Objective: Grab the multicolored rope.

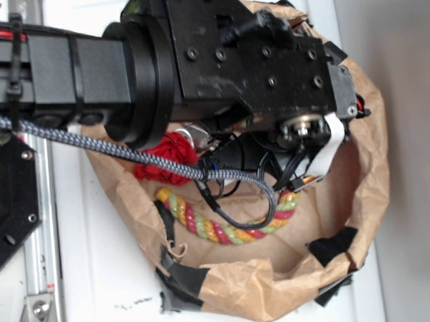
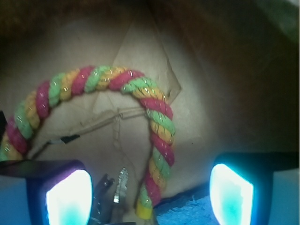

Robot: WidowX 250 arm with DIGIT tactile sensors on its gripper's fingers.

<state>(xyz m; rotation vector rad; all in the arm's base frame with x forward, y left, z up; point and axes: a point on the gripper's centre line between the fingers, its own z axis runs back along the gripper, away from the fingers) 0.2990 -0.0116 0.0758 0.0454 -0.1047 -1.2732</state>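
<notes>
Wrist view looks down into a brown paper bag (image 2: 225, 93), where the multicolored rope (image 2: 157, 117) arches across the creased paper floor. Its red, yellow and light-green strands run from the left edge up over the middle, then bend down toward the bottom of the frame, ending in a yellow-wrapped tip. That end hangs between the 2 glowing fingertips (image 2: 70, 197) of the gripper (image 2: 150, 199), which stand wide apart with paper showing on both sides of the rope; neither pad touches it. A small metal clip (image 2: 119, 187) lies just left of the rope end (its shape is hard to make out in the blur).

Exterior view shows the black arm (image 1: 217, 54) reaching from the left over the bag, which sits on a white surface (image 1: 99, 280) and is patched with black tape (image 1: 181, 280). The rope curves along the bag's near inner side below the arm. A red cloth ball (image 1: 165, 156) rests just above the rope's left end, and a grey braided cable (image 1: 129, 154) drapes across both.
</notes>
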